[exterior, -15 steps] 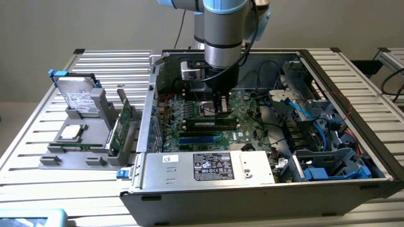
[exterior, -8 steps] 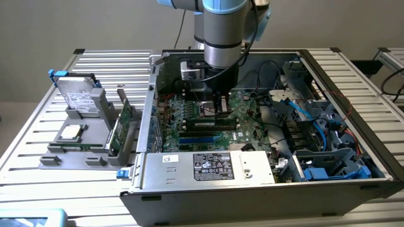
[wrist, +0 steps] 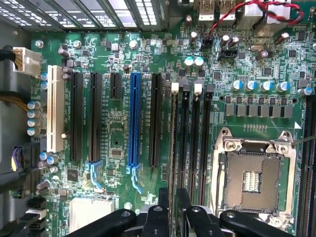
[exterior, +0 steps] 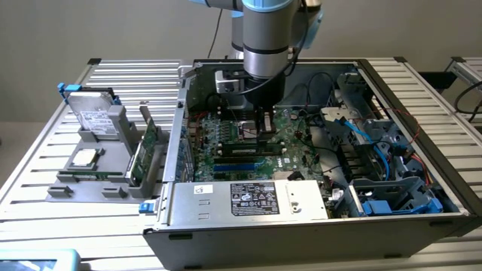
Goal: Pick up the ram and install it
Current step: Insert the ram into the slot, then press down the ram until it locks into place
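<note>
Exterior, arm: grey-and-blue arm stands vertical, its wrist inside the open computer case.
Exterior, gripper: gripper is low over the motherboard, about mid-board. Cannot tell whether it is spread or clamped.
Exterior, ram: ram stands on edge in a black slot, its long side running 9 to 3 o'clock, just at 6 o'clock of the gripper tip. Contact between the two is unclear.
Exterior, blue slot: blue slot lies parallel, next toward 6 o'clock. The power supply is farther on the same bearing.
Exterior, holder: grey holder sits outside the case at 9 o'clock. It carries an upright green expansion card and a hard drive.
Wrist, gripper: gripper is lined up over the memory slots, at the one closest to the black expansion slot.
Wrist, ram: edge-on at best, and not made out in that slot.
Wrist, CPU socket: bare CPU socket sits just beside the memory slots, on the side away from the blue slot.
</note>
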Tool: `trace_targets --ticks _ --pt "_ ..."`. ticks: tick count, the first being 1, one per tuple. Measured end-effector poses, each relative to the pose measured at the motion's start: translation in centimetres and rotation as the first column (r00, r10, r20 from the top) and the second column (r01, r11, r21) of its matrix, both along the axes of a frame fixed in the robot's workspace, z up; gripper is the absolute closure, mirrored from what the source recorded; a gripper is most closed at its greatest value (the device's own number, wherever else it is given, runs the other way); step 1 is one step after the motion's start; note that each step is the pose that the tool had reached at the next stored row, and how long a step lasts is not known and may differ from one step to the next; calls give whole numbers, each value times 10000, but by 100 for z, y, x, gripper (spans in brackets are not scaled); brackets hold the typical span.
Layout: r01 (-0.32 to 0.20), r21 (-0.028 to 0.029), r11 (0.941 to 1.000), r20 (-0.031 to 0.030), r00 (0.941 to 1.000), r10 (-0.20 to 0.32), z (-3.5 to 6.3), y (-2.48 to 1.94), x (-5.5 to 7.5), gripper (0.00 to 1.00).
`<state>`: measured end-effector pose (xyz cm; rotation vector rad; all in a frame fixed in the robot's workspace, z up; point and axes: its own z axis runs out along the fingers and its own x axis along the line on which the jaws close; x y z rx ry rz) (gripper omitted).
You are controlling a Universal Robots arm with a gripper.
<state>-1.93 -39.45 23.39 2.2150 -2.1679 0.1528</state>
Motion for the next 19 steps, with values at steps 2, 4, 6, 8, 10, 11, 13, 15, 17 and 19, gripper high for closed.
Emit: trace_targets --ticks 2,4,6,8,10,11,13,15,17,19 --pt "1 0 10000 1 10000 -1 50 0 7 78" --pt "0 -2 10000 0 10000 0 83 0 21 78" --pt "0 0 10000 -2 10000 0 111 0 49 78" --pt "-1 0 10000 -14 10000 1 126 -2 86 78" --pt "0 2 10000 -21 10000 0 126 -2 93 78" --pt "0 1 10000 -21 10000 0 126 -2 93 78" --pt "0 -1 10000 -22 10000 0 127 -3 92 78" --pt "0 0 10000 -22 10000 0 127 -3 93 78" --pt "0 -1 10000 -22 10000 0 127 -3 93 78" --pt "0 0 10000 -22 10000 0 127 -3 93 78"
